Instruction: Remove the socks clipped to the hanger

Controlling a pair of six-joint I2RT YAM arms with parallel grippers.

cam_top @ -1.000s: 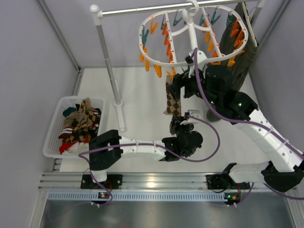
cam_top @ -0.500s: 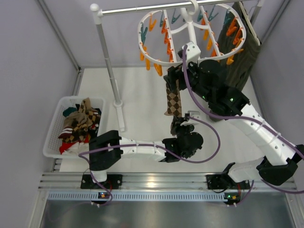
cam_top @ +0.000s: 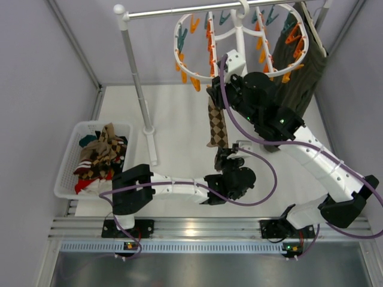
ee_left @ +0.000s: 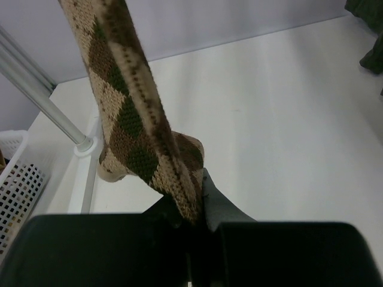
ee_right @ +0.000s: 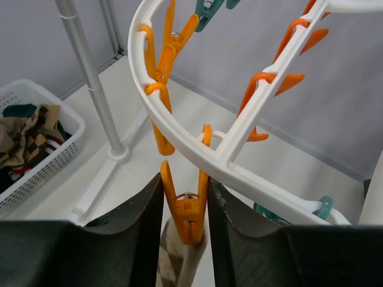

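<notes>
**Hanger** [cam_top: 238, 39] [ee_right: 236, 170]: white plastic oval ring with cross bars and a centre stem. It hangs by its top hook from the rail [cam_top: 179, 12]. Orange and teal clips line the ring and bars.

**Hanging sock** [cam_top: 216, 127] [ee_left: 128, 113] [ee_right: 179, 263]: long and tan, with brown and olive argyle diamonds. Its top is pinched in one orange clip [ee_right: 184, 209] under the ring's near rim, and it hangs down.

**Other socks** [cam_top: 102, 156]: a loose heap of argyle, brown, teal and red pieces in the white basket [cam_top: 63, 179] at the table's left edge.
</notes>
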